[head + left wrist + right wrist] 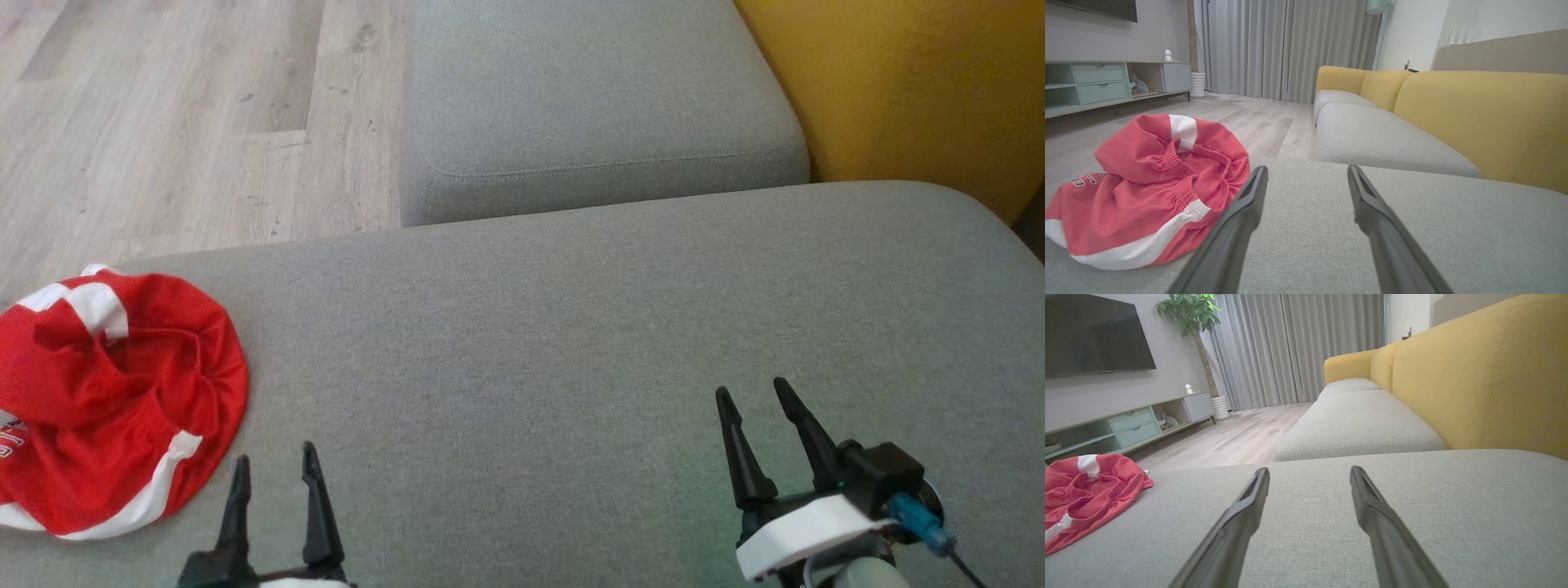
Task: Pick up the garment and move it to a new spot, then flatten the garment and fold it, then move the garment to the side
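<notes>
Spreading across the lower part of the head view, the broad grey woven-fabric seat cushion (571, 327) serves as the work surface, and its wide bare middle looks like the natural new spot for laying cloth flat. Behind that cushion's far right corner rises the mustard-yellow upholstered backrest (898, 82). Beyond its far left edge lies the pale wood-plank floor (163, 122), and a second, smaller grey seat cushion (596, 98) butts against its far edge. The task's thing, a crumpled red mesh garment with white side stripes and a gathered elastic waistband (122, 392), lies heaped at the cushion's left end, close to the floor-side edge. It is bunched so that no flat panel shows, so the first step, lifting it toward the open middle, seems not yet begun. The left gripper (275, 455) hovers over the cushion's near edge just beside the garment's right hem, apart from it in the head view. Its two dark fingers are spread wide with nothing between them, probably so they can close over a raised fold. The right gripper (752, 388) hangs over the cushion's right half, well apart from the garment, its claw likewise released and empty. It seems kept clear until a second corner is needed for flattening. A pinch on this loose mesh may catch only one layer.
</notes>
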You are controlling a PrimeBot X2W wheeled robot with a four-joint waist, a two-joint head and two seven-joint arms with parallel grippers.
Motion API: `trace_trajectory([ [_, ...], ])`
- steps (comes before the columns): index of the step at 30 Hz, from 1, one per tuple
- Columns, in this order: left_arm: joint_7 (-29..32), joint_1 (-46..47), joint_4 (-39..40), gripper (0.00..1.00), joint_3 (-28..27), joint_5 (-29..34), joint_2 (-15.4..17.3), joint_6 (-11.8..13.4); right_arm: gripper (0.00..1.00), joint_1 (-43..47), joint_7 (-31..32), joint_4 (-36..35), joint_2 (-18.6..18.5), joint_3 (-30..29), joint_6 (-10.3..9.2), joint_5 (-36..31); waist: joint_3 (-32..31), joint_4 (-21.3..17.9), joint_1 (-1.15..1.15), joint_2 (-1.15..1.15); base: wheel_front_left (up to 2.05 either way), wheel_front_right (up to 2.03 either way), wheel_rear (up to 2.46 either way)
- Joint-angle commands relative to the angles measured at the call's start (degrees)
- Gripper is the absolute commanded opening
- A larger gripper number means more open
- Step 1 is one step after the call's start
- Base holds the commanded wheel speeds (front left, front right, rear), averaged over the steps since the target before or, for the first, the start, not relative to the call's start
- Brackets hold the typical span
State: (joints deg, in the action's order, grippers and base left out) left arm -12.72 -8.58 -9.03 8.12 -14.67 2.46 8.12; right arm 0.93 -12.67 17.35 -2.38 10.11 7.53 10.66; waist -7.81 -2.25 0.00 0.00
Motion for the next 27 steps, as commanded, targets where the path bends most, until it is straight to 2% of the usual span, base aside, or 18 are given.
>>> trace_trajectory([
  [1,-0.9,1.74,1.64,1.0,-0.91,1.51,0.4,0.02,1.0,-1.26,-0.95,-1.52,-0.46,0.98,-0.04,-1.82,-0.08,-0.04,0.0,0.0,0.0,0.0,0.0],
  [8,-2.26,1.34,1.22,1.0,-0.02,6.78,0.42,0.19,1.0,-1.13,-2.3,-0.39,-0.5,-0.3,-0.04,-7.5,-0.24,-0.51,0.0,0.0,0.0,0.0,0.0],
  [27,-2.28,1.35,0.24,1.0,0.12,7.18,0.42,0.52,1.0,-0.57,-2.33,-0.08,-0.5,-1.92,-0.04,-7.34,0.03,-1.34,0.0,0.0,0.0,0.0,0.0],
])
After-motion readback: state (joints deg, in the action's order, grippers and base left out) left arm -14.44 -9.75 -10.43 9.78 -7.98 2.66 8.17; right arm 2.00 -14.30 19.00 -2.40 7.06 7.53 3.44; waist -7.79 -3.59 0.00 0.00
